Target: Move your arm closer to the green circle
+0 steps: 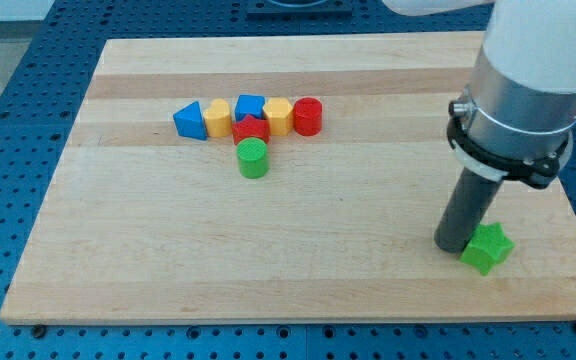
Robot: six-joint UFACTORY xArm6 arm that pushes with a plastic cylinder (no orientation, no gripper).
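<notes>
My tip [455, 246], holding nothing, touches the green star [487, 248] far right of the green circle [253, 158], which looks light, rigid, easily slid.

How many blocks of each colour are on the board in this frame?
Blue: 2, a triangle and a block
Yellow: 2, one beside the blue triangle, one beside the red cylinder
Red: 2, a cylinder and a block
Green: 2, a circle and a star touching my tip
Total: 8
</notes>
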